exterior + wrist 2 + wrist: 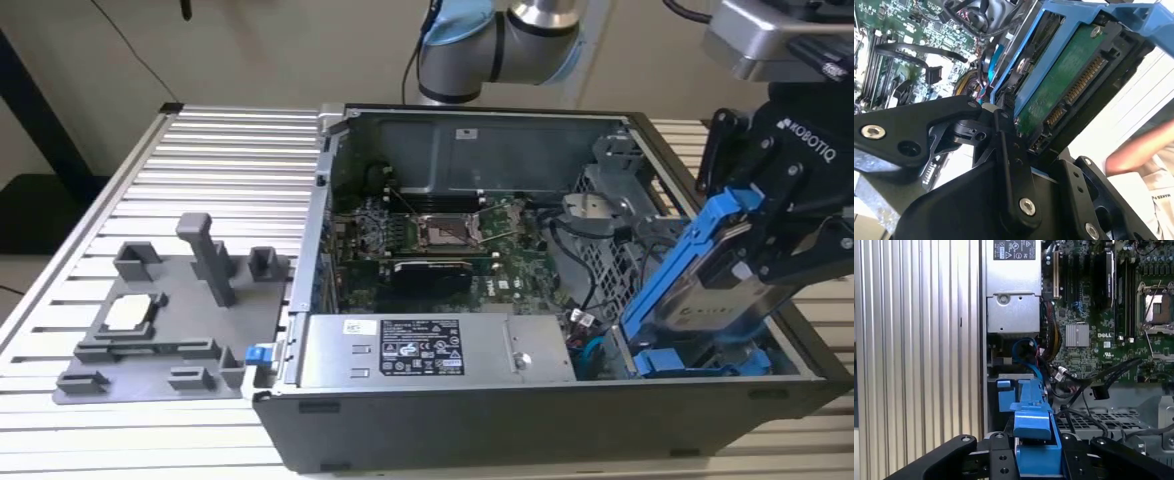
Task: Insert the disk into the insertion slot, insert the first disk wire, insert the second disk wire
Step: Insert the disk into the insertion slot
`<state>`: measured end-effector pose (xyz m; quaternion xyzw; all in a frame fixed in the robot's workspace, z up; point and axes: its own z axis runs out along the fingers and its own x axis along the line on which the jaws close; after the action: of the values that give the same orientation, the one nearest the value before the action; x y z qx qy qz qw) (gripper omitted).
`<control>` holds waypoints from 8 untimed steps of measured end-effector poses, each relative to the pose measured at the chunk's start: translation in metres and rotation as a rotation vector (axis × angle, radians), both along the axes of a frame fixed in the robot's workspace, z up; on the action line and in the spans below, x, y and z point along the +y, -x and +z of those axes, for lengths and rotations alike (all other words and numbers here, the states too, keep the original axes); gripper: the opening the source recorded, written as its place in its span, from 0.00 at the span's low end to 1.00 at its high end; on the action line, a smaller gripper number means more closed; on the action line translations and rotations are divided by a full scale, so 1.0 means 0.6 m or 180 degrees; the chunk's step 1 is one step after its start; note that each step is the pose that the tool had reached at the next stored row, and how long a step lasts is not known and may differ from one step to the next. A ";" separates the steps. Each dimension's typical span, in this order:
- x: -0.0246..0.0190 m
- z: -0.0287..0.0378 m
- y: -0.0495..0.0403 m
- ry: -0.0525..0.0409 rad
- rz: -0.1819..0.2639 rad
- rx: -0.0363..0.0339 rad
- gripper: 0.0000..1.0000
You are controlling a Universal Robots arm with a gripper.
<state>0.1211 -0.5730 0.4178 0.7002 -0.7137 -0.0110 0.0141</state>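
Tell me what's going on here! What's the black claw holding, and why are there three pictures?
It's a robot arm working on an opened computer case. The black claw is its gripper, shut on the disk, a silver hard drive in a bright blue frame. The disk is tilted, its lower end down by the insertion slot, the bay with blue fittings in the case's corner. The exterior view is taken from a camera off the arm. Both wrist views come from cameras riding on the arm, so they look from very close. Inside the case sit the green motherboard and the grey power-supply box. Beside the case, on the ribbed metal table, lies a grey plastic holder.
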 end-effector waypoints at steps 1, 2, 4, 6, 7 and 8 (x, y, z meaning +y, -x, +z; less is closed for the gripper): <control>0.0000 -0.002 0.000 0.0000 0.0000 0.0000 0.33; -0.0001 -0.004 0.000 0.0000 0.0000 0.0000 0.33; -0.0003 -0.009 -0.001 0.0000 0.0000 0.0000 0.33; -0.0002 -0.013 -0.001 0.0001 0.0000 0.0000 0.33; -0.0002 -0.014 -0.002 0.0002 0.0000 0.0000 0.33; -0.0001 -0.016 -0.002 0.0002 0.0000 -0.0001 0.33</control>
<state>0.1224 -0.5731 0.4084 0.7003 -0.7136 -0.0106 0.0143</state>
